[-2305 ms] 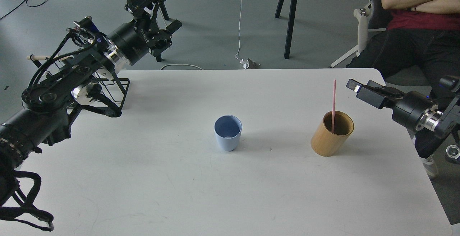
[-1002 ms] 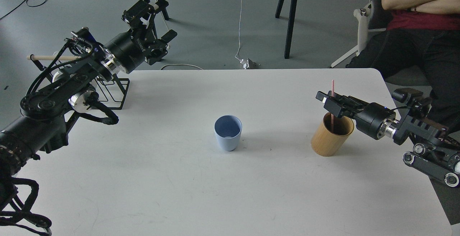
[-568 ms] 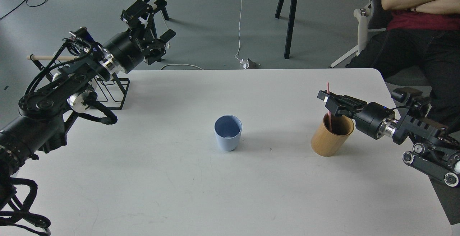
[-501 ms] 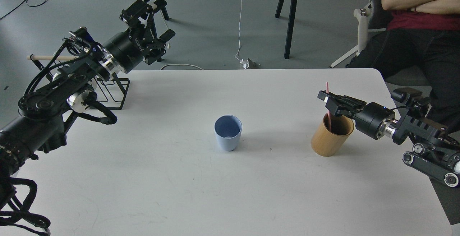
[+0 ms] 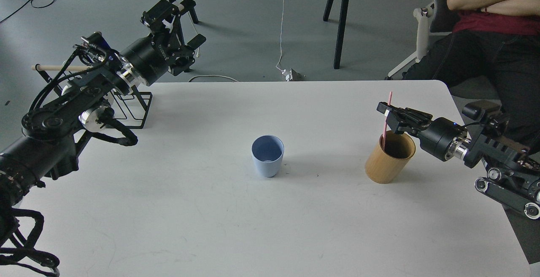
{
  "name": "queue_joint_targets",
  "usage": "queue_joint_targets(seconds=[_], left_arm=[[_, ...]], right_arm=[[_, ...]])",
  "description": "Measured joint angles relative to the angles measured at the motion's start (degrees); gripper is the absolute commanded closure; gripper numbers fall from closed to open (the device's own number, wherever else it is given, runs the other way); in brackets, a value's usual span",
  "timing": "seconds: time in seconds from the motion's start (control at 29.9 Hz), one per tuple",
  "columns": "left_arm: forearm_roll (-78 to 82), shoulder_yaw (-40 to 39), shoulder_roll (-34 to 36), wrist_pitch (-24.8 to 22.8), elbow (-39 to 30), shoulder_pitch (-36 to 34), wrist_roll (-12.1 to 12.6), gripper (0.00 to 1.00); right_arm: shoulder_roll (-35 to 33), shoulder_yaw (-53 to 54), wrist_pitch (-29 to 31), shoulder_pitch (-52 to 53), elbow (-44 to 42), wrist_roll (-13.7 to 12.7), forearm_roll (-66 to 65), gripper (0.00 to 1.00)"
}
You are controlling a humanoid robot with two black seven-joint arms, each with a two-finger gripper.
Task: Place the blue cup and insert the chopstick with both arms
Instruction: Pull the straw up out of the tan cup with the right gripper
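Note:
The blue cup (image 5: 267,155) stands upright and empty at the middle of the white table (image 5: 211,209). The pink-red chopstick (image 5: 389,100) stands tilted in the tan wooden holder (image 5: 389,159) at the right, with its lower end inside. My right gripper (image 5: 387,115) reaches in from the right just above the holder's rim and is shut on the chopstick near its upper end. My left gripper (image 5: 180,25) is open and empty, held high past the table's back left edge, far from the cup.
A black wire rack (image 5: 136,110) with a pale wooden dowel (image 5: 48,67) stands at the table's left edge under my left arm. A seated person (image 5: 493,20) is beyond the back right corner. Black stand legs (image 5: 341,20) are on the floor behind.
My right gripper came in from the right, closed on the chopstick above the holder, and now has shifted slightly right and up, tilting the stick's top rightward. The left arm barely moved.

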Motion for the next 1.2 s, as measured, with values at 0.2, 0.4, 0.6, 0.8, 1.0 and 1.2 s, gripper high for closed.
queue_joint_targets(seconds=[0.2, 0.4, 0.6, 0.8, 1.0, 1.2], left_arm=[[-0.01, 0.00, 0.00, 0.00, 0.00, 0.08, 0.00, 0.02], [-0.01, 0.02, 0.00, 0.00, 0.00, 0.39, 0.00, 0.02], [-0.02, 0.07, 0.00, 0.00, 0.58, 1.02, 0.00, 0.02], [-0.01, 0.07, 0.13, 0.00, 2.22, 2.77, 0.00, 0.02], [-0.01, 0.07, 1.13, 0.00, 2.84, 4.62, 0.00, 0.02], [-0.01, 0.07, 1.43, 0.00, 2.95, 4.91, 0.00, 0.02]], right_arm=[[-2.56, 2.24, -0.67, 1.35, 0.93, 0.00, 0.41, 0.99], [-5.74, 7.68, -0.71, 1.46, 4.58, -0.01, 0.75, 0.99], [-8.81, 13.55, -0.41, 2.94, 9.44, -0.01, 0.99, 0.99], [-5.86, 13.57, -0.42, 8.49, 11.91, -0.02, 0.71, 0.99], [5.65, 4.64, -0.67, 15.25, 9.51, -0.02, -2.88, 0.99], [16.72, -2.67, -4.94, 18.85, 3.15, -0.01, -7.57, 0.99]])
